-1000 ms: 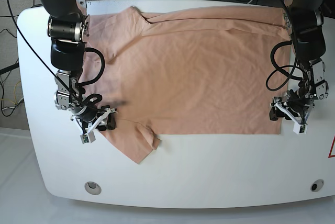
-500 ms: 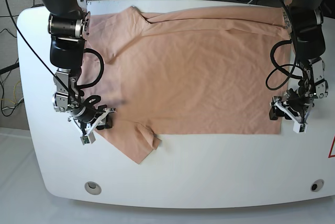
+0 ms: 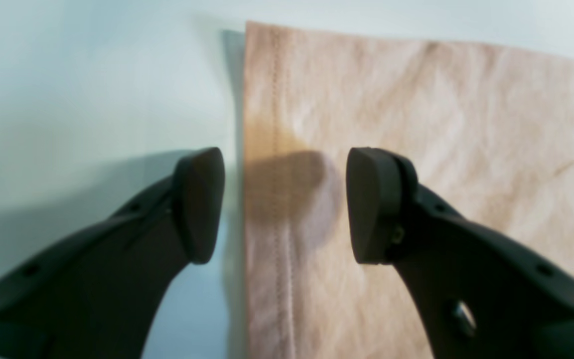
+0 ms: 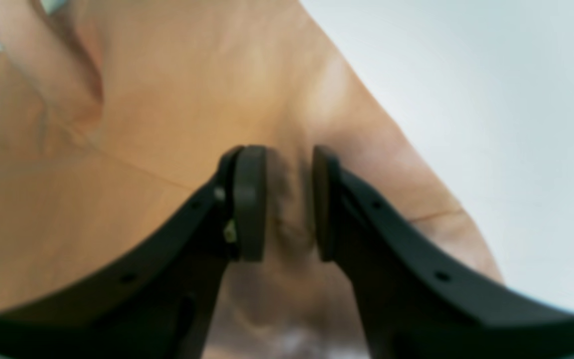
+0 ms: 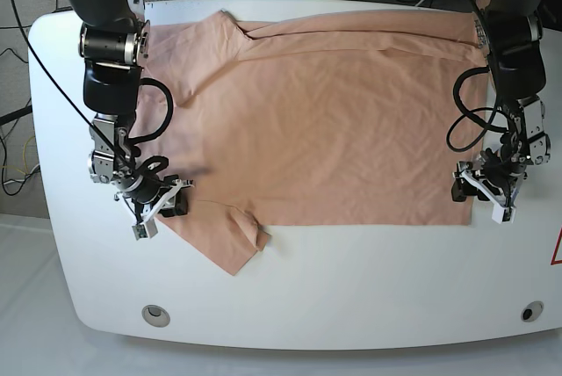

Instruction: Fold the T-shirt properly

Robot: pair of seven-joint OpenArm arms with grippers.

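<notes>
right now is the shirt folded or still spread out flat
Mostly spread: the T-shirt lies open across the table, with only its far edge turned over in a narrow strip. No proper fold yet.

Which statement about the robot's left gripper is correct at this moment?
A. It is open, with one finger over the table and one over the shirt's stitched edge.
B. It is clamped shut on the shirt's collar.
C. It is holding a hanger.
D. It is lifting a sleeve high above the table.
A. In the left wrist view the left gripper stands open astride the hem of the shirt, one finger over the white table.
</notes>
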